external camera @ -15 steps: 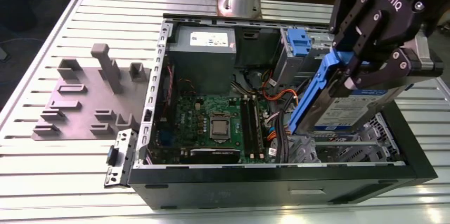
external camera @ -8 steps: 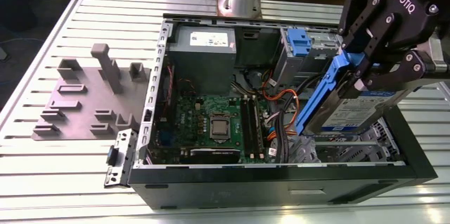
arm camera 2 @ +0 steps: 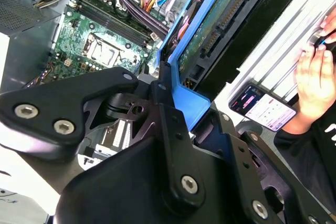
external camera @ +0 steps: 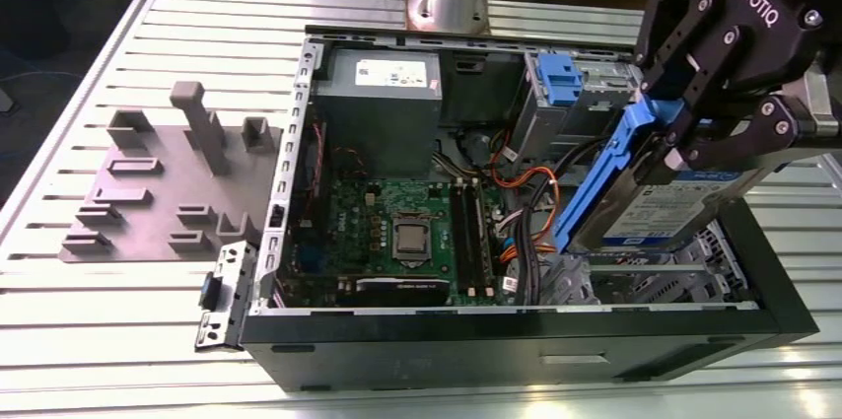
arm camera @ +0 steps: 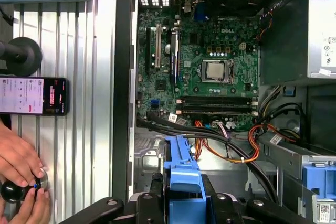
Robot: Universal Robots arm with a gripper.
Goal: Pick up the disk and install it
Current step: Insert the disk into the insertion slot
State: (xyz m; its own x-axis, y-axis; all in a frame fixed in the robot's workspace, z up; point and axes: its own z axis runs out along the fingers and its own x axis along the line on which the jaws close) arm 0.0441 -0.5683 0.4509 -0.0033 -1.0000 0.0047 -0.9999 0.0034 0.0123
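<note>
Clearly the gripper (external camera: 721,148) has the disk (external camera: 665,207) in its grasp. In the exterior view the drive hangs tilted, its labelled face toward the camera. Its blue carrier frame runs down the side on the exterior view's left. It is clear of the computer case (external camera: 526,340) and above the case's drive-cage corner at the exterior view's right. The case lies open on the bench (external camera: 132,320), close to the bench's near edge in that view.

The fingers (arm camera 2: 169,114) are closed narrowly on the blue frame, one on each side of it. In the second wrist view the frame is pinched between the black links. Past them the disk (arm camera 2: 220,19) shows its green circuit-board underside and connector, which the exterior view does not give.

The first wrist view looks straight down past the gripper (arm camera: 182,203). The disk (arm camera: 181,174) appears there only as its blue frame edge, over the bundled cables (arm camera: 247,150) just beside the motherboard (arm camera: 205,72).

Both wrist views take in a person's hand (arm camera: 18,163) and a phone (arm camera: 34,96) on the bench slats outside the case wall. The exterior view alone has a grey fixture plate (external camera: 145,192) near the bench's edge at the exterior view's left, close beside the case.
</note>
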